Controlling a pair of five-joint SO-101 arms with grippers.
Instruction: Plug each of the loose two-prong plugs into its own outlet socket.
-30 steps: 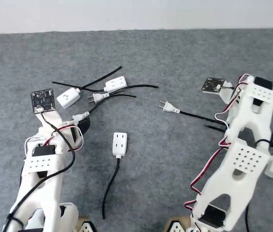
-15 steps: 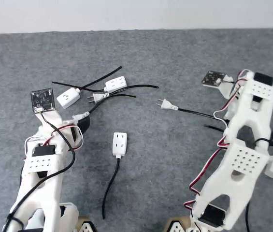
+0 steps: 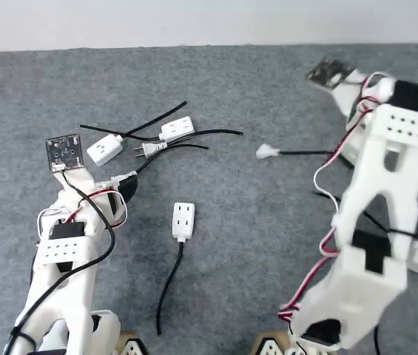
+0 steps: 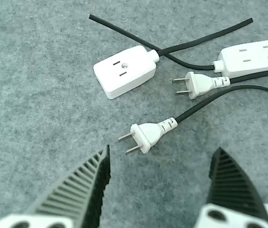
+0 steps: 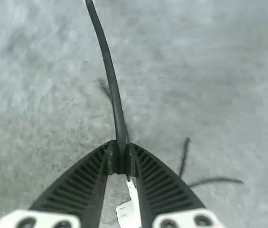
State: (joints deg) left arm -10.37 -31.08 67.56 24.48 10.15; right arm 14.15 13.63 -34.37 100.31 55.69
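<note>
My right end effector (image 5: 119,159) is clamped on the cord (image 5: 116,102) of one plug (image 3: 266,152), which hangs right of centre above the bench (image 3: 268,244). My left end effector (image 4: 162,151) hangs spread apart over a second plug (image 4: 145,134), near a socket (image 4: 124,71) at far left.

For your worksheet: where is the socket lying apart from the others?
In the high view, the lone socket lies between both arms, nearer the left arm.

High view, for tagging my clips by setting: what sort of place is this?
Probably a robotics lab bench: a left arm and right arm, white with exposed wiring, a grey felt-like mat underneath, and an outlet socket on a short cord that leads nowhere.
</note>
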